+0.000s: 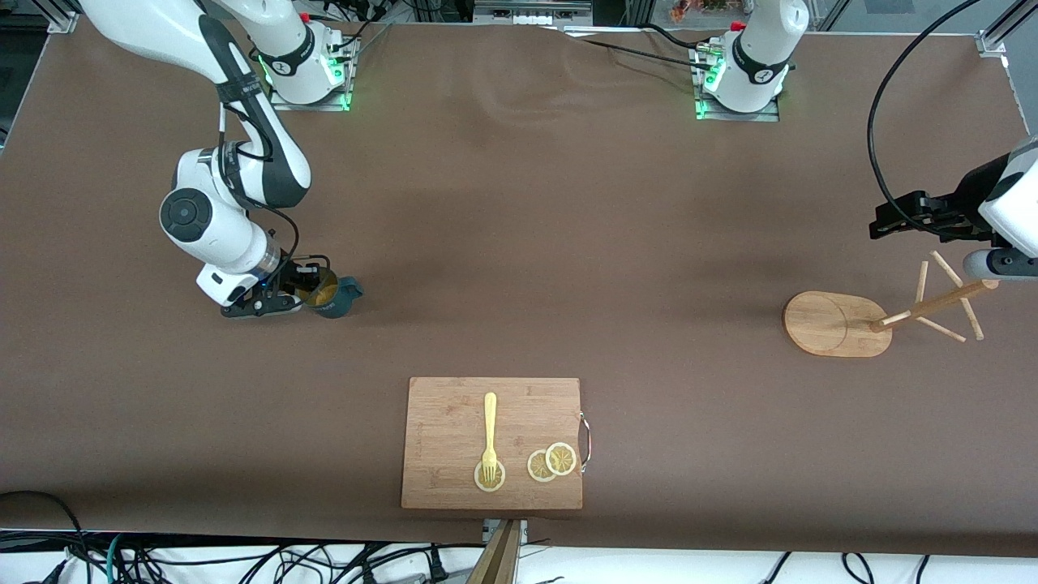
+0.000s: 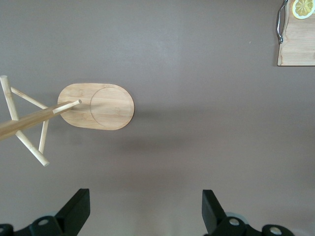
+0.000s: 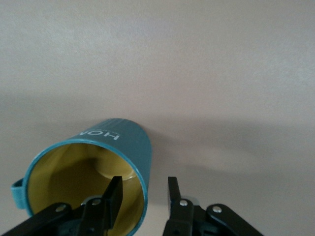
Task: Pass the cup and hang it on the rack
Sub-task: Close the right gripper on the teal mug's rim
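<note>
The dark teal cup (image 1: pixel 339 298) stands upright on the table at the right arm's end, its yellowish mouth facing my right gripper (image 1: pixel 302 294). In the right wrist view the cup (image 3: pixel 123 142) shows white lettering, with its handle at the rim's edge. My right gripper (image 3: pixel 144 181) is closing, one finger inside the mouth and one outside, straddling the rim with a gap on the outer side. The wooden rack (image 1: pixel 835 324) stands at the left arm's end. My left gripper (image 1: pixel 884 223) is open and empty, up over the table beside the rack (image 2: pixel 98 105), as the left wrist view (image 2: pixel 145 196) shows.
A rectangular wooden cutting board (image 1: pixel 454 405) with a metal handle lies near the front camera, carrying a yellow fork (image 1: pixel 490 434) and lemon slices (image 1: pixel 552 462). Its corner shows in the left wrist view (image 2: pixel 295 49). Brown cloth covers the table.
</note>
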### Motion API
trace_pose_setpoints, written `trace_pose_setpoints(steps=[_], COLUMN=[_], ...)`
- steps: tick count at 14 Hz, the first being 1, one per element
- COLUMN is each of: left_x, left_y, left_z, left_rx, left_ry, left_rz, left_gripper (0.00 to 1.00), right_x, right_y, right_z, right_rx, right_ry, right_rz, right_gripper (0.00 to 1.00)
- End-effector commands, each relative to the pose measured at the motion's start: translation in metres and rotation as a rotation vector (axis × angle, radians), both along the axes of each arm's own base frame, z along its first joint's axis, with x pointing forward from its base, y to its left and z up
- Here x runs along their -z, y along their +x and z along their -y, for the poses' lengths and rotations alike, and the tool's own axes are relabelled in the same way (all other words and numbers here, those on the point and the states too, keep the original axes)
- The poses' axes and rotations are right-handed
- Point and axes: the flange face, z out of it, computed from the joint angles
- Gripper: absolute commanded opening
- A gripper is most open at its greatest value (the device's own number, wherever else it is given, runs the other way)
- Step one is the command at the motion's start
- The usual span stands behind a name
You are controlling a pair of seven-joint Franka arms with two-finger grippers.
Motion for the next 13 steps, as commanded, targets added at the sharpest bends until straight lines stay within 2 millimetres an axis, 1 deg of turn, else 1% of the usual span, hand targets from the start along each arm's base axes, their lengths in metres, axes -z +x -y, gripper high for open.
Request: trace_pose_setpoints(steps=[1,2,4,7,8,9,10,11,13], left_x=[-0.005,-0.005,-0.005,-0.005,-0.005,-0.005,-0.005,-0.005,-0.005], left_y=[0.003,0.003,0.003,0.003,0.003,0.003,0.003,0.003,0.003], left_z=[-0.002,-0.002,-0.002,-0.002,-0.002,-0.002,-0.002,-0.002,-0.002], left_rx=[0.012,0.012,0.012,0.012,0.012,0.012,0.012,0.012,0.012], left_ry=[-0.014,-0.014,-0.014,-0.014,-0.014,-0.014,-0.014,-0.014,-0.014], left_rz=[0.005,0.005,0.005,0.005,0.005,0.005,0.005,0.005,0.005], left_gripper=[1.00,1.00,1.00,1.00,1.00,1.00,1.00,1.00,1.00], right_x=[0.006,0.006,0.005,0.002,-0.004,-0.014,-0.027,-0.042,-0.069], right_y=[0.001,0.001,0.001,0.001,0.000,0.004,0.010,0.015,0.018], right_z=[-0.002,-0.002,-0.003,-0.008,-0.016,-0.033,-0.048,-0.070,-0.114], right_rx=[0.008,0.008,0.013,0.003,-0.012,-0.034,0.005,0.067,0.170], right_ry=[0.004,0.004,0.003,0.006,0.012,0.023,0.039,0.059,0.051], right_rz=[-0.007,-0.011,-0.011,-0.009,-0.008,-0.020,-0.044,-0.063,-0.093], right_gripper=[0.28,0.17,0.02,0.00,0.00,0.00,0.00,0.00,0.00])
